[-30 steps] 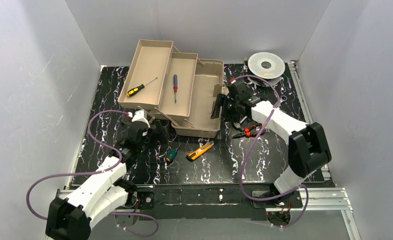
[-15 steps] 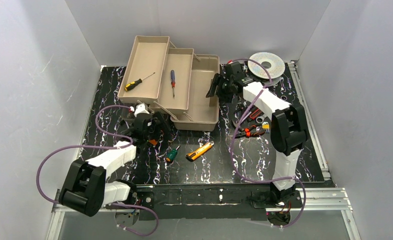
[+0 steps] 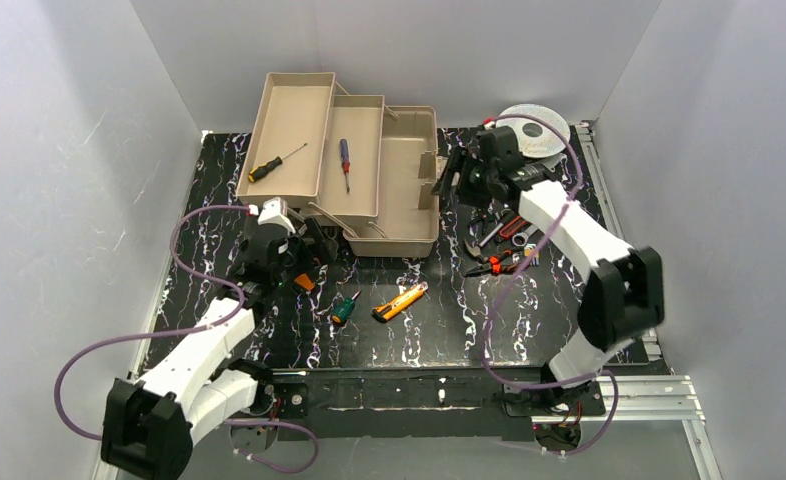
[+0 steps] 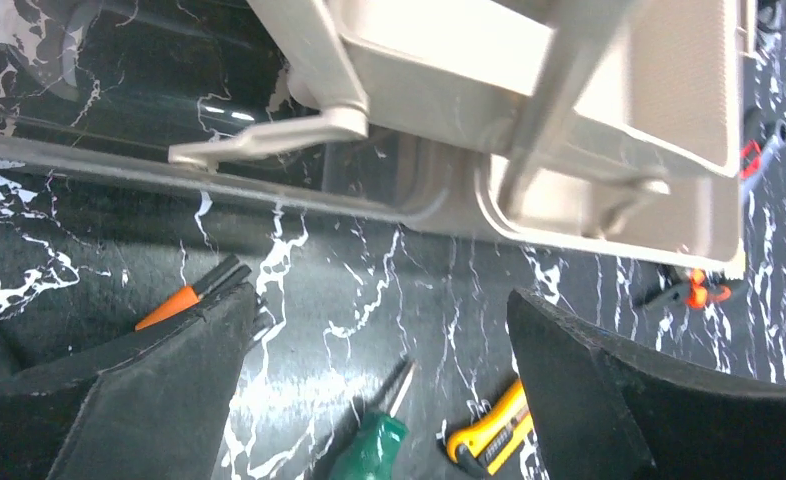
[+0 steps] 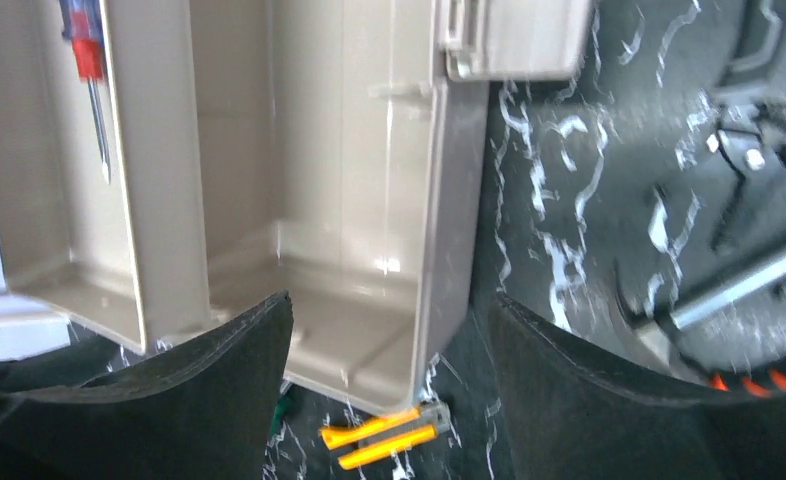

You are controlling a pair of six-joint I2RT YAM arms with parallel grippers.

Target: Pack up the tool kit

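The beige toolbox (image 3: 409, 190) stands open at the back, its two trays folded out to the left. A yellow-handled screwdriver (image 3: 269, 166) lies in the far tray, a blue and red one (image 3: 347, 162) in the middle tray. My right gripper (image 3: 447, 178) is open astride the box's right wall (image 5: 439, 250), not pinching it. My left gripper (image 3: 314, 262) hangs open and empty in front of the box. Below it lie a green screwdriver (image 4: 374, 450), a yellow knife (image 4: 484, 435) and an orange-and-black tool (image 4: 179, 300).
Pliers (image 3: 499, 262) and other metal tools (image 3: 504, 228) lie right of the box, under my right arm. A round silver spool (image 3: 534, 128) sits at the back right corner. Grey walls close in three sides of the black marbled mat (image 3: 439, 330).
My right gripper moved back along the box's right wall. The toolbox slid a little toward the back left. My left arm swung slightly but stayed in front of the box.
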